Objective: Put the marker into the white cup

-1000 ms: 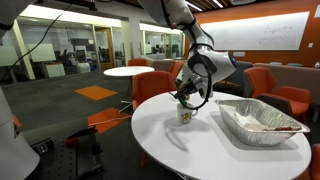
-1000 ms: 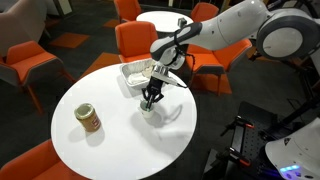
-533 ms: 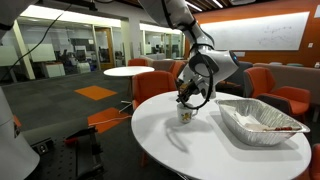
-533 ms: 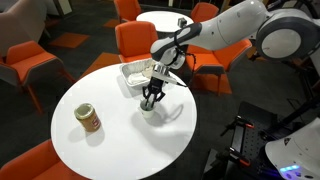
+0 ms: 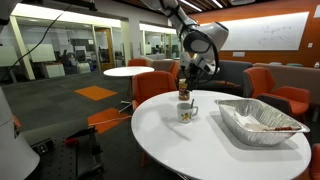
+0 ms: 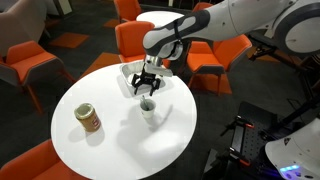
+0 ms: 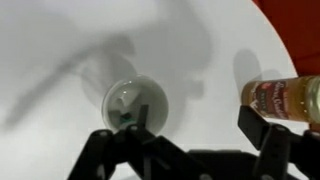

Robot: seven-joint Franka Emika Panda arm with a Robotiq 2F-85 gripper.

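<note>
The white cup stands on the round white table, also seen in an exterior view. In the wrist view the cup shows from above, with the green marker lying inside against its wall. A grey end of the marker peeks over the rim. My gripper hangs a little above the cup, open and empty. It is open in the exterior view as well. From the wrist, the gripper has its fingers spread wide, the cup by the left one.
A tan-brown canister stands near the table's edge; in the wrist view the canister lies beside my right finger. A large foil tray sits on the table past the cup. Orange chairs ring the table.
The jaws went from shut to open over the cup and the marker dropped inside. The gripper has since lifted clear above the cup.
</note>
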